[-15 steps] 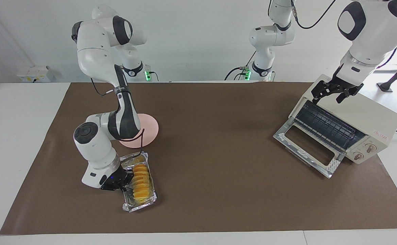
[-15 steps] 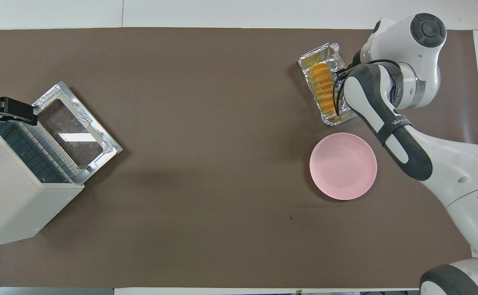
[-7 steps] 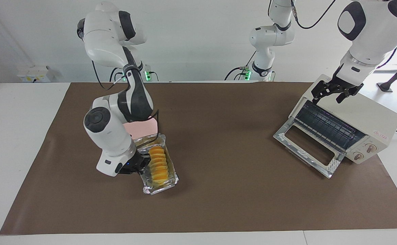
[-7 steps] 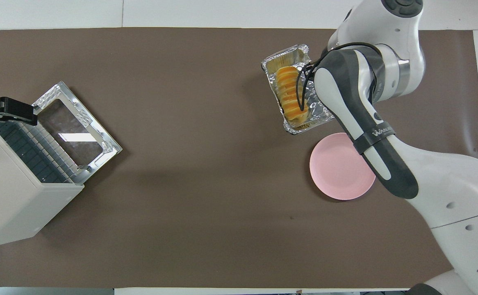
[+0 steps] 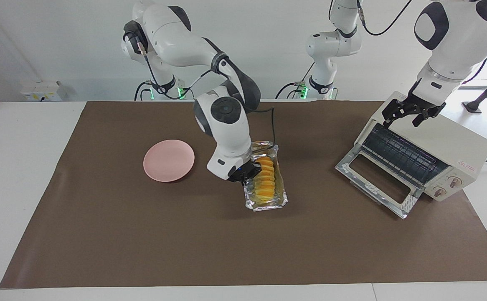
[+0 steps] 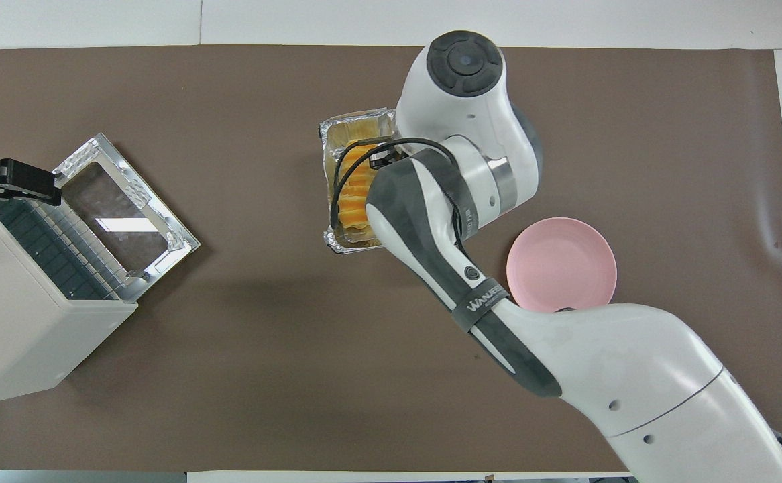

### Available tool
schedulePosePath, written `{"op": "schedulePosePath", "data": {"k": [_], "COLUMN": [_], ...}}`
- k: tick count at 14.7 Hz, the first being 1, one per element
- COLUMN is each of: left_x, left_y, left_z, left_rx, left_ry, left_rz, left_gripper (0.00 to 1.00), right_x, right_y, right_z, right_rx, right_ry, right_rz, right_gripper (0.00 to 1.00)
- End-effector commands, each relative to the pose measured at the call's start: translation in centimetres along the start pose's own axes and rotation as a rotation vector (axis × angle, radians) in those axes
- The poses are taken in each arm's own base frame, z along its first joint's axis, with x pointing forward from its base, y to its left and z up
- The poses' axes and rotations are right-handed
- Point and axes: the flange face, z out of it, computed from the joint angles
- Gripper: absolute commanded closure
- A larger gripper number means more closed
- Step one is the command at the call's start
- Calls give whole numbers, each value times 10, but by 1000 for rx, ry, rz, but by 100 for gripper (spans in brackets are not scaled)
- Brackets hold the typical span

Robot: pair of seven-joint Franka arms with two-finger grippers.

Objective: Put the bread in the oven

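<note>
Your bread point(image 5: 265, 179) sits in the foil tray point(image 5: 268, 202), and the right gripper point(image 5: 248, 174) has its jaws clamped shut on the tray's long edge on the right arm's side, just beside the loaf. The tray is carried over the middle of the brown surface point(image 5: 143, 242), between the pink plate point(image 5: 168, 160) and the oven point(image 5: 431, 154). The loaf's long axis runs from nearer the robots to farther from them, its ridged slices stacked along that line. You see the oven at the left arm's end, its glass door point(image 5: 379, 184) dropped open. The left gripper point(image 5: 406, 113) waits over the oven's top front edge, jaws spread wide and holding nothing.
</note>
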Motion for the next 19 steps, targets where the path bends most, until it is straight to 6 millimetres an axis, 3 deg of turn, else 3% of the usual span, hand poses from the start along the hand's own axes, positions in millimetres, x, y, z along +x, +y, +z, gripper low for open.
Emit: {"op": "schedulePosePath", "data": {"k": [1, 4, 5, 8, 11, 12, 13, 14, 16, 18, 19], "left_x": [-4, -4, -4, -4, -4, -4, -4, -4, -4, -4, -3], "left_y": [-1, -1, -1, -1, -1, -1, -1, -1, 1, 6, 10], "left_z": [-3, -3, -3, -3, -3, -3, -3, -3, -3, -3, -3], "left_rx": [-16, -16, -16, -16, -14, -16, -16, -16, -16, -16, -14], "left_ry": [9, 9, 9, 9, 9, 9, 9, 9, 10, 13, 18], "left_rz": [3, 3, 3, 3, 3, 3, 3, 3, 6, 15, 21], "left_gripper": [0, 0, 0, 0, 0, 0, 0, 0, 0, 0, 0], "right_x": [-23, -53, -58, -69, -85, -86, -86, -86, -83, -75, -64], "right_y": [-22, -48, -45, -43, -58, -59, -58, -59, -57, -44, -28], "right_z": [26, 52, 62, 72, 78, 78, 78, 78, 72, 48, 32], "right_rx": [26, 49, 48, 57, 67, 68, 65, 63, 56, 21, 0], "right_ry": [27, 61, 64, 85, 95, 94, 93, 90, 84, 50, 32], "right_rz": [43, 66, 68, 65, 66, 75, 84, 86, 101, 118, 141], "right_gripper": [100, 100, 100, 100, 100, 82, 34, 4, 0, 0, 0]}}
